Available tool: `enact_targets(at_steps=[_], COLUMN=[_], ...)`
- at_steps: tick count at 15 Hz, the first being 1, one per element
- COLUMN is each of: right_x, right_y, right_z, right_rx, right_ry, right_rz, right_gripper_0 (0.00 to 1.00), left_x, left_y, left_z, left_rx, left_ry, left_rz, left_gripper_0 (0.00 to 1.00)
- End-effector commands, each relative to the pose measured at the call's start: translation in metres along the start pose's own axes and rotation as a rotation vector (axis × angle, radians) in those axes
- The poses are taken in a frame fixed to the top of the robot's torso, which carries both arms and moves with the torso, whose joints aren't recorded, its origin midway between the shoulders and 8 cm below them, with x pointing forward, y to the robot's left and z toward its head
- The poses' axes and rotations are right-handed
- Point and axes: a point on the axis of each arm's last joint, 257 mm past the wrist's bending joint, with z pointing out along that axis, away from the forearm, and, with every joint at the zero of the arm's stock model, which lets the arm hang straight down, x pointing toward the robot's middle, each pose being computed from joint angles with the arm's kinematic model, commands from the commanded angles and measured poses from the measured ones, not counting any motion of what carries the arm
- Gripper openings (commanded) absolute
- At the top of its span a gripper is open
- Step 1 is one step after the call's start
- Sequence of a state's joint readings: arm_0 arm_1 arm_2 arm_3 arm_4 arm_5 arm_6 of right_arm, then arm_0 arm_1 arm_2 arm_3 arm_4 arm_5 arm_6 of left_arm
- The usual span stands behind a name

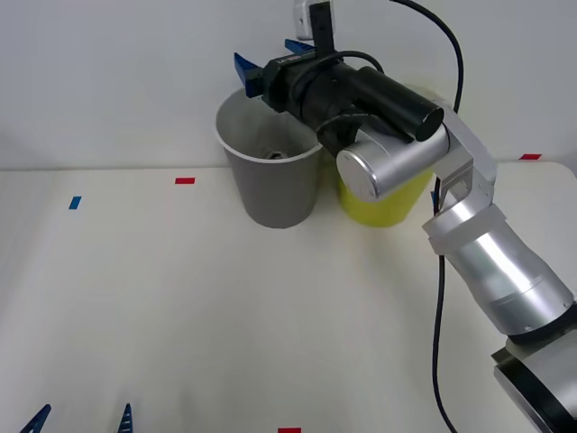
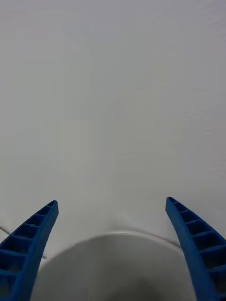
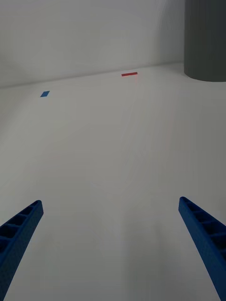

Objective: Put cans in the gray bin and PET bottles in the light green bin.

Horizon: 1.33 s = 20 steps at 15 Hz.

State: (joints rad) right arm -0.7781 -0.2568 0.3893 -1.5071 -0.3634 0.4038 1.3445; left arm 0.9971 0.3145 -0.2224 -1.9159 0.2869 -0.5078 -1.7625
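The right gripper [image 1: 275,56] hangs over the far rim of the gray bin [image 1: 270,194], its blue fingers [image 2: 28,240] spread wide with nothing between them. In the right wrist view the bin's white rim [image 2: 117,235] curves just below the fingertips, so the opening sits directly under the gripper. Something small and silvery, probably the can [image 1: 275,155], lies down inside the bin below the gripper, though too little of it shows to be sure. The light green bin [image 1: 383,203] stands just beside the gray one, on the arm's side of the gripper and mostly hidden by the wrist.

This looks like the release step at its end. To finish it well, the fingers should stay wide while the arm lifts straight up before swinging back, since the wrist passes close above both rims and a sideways pull could tip the green bin or nudge the gray one. Only once clear of the rims should it draw toward the robot.

The left gripper [image 1: 81,419] waits low over the desk [image 1: 180,307] near the robot, well apart from the bins, fingers also spread and empty.
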Motion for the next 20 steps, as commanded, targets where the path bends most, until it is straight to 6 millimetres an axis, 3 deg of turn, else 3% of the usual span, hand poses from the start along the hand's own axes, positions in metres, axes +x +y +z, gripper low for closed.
enact_targets(at_steps=[1, 4, 8, 15, 20], right_x=[0.004, 0.002, 0.005, 0.037, 0.064], right_y=[0.008, 0.009, 0.022, 0.015, -0.015], right_z=[0.000, -0.008, -0.061, -0.155, -0.225], right_rx=[-0.010, -0.014, -0.051, -0.014, 0.099], right_ry=[-0.008, -0.021, -0.059, -0.045, -0.031], right_rz=[0.020, -0.002, -0.036, -0.013, 0.014], right_gripper_0=[0.91, 0.91, 0.91, 0.91, 0.92], left_x=[0.000, 0.000, 0.000, 0.000, 0.000], left_y=[0.000, 0.000, 0.000, 0.000, 0.000], left_z=[0.000, 0.000, 0.000, 0.000, 0.000], left_rx=[0.000, 0.000, 0.000, 0.000, 0.000], left_ry=[0.000, 0.000, 0.000, 0.000, 0.000], left_rz=[0.000, 0.000, 0.000, 0.000, 0.000], left_gripper_0=[1.00, 1.00, 1.00, 1.00, 1.00])
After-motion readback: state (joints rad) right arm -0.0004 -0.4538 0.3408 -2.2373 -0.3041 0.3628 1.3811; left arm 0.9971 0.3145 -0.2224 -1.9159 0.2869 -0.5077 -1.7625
